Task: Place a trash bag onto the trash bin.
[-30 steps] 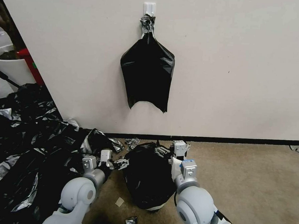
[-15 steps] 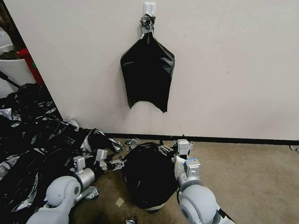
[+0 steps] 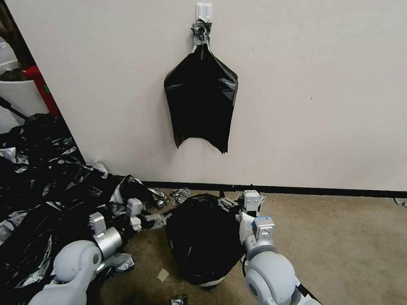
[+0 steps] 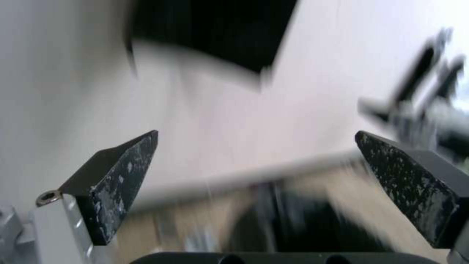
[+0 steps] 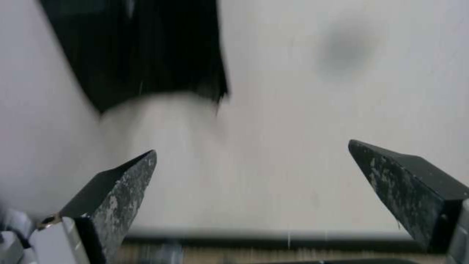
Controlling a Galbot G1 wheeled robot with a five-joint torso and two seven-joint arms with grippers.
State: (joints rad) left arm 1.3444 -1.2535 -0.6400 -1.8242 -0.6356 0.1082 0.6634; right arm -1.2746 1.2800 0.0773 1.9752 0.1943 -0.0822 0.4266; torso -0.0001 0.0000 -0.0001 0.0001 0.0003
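A glossy black trash bag is draped over the trash bin, and only a cream sliver of the bin's base shows on the carpet. My left gripper hovers just left of the bagged bin, open with nothing between its fingers; the left wrist view shows the blurred bag below that gripper. At the bag's far right top edge sits my right gripper. It is open and empty, facing the wall in the right wrist view.
A second black bag hangs from a white wall hook. A broad heap of black-and-silver plastic sheets covers the floor at left. Small foil wads lie on the carpet, and a white plant pot stands far left.
My left arm has raised its gripper, still beside the bagged bin. The right gripper has shifted slightly to the right. The bag and bin stay in place.
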